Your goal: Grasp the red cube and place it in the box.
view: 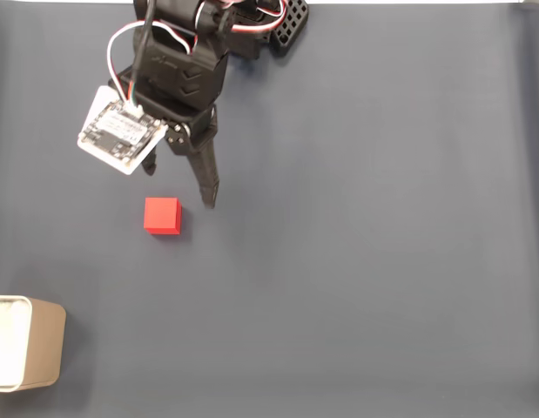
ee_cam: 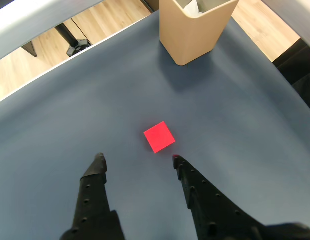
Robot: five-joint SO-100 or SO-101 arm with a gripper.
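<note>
The red cube (view: pixel 162 215) lies on the dark mat, and the wrist view shows the red cube (ee_cam: pixel 159 136) just beyond my fingertips, nearer the right-hand finger. My gripper (view: pixel 179 185) hovers beside and above it, open, with nothing between its fingers. In the wrist view the gripper (ee_cam: pixel 137 160) has its two black fingers spread wide. The tan box (view: pixel 25 342) with a white inside stands at the fixed view's lower left corner. The box (ee_cam: pixel 195 27) is upright at the top of the wrist view, well past the cube.
A dark blue-grey mat (view: pixel 365 261) covers the table. The arm's base (view: pixel 252 22) stands at the top edge of the fixed view. In the wrist view the table's pale edge (ee_cam: pixel 39 20) runs along the top left, with wooden floor (ee_cam: pixel 109 15) beyond.
</note>
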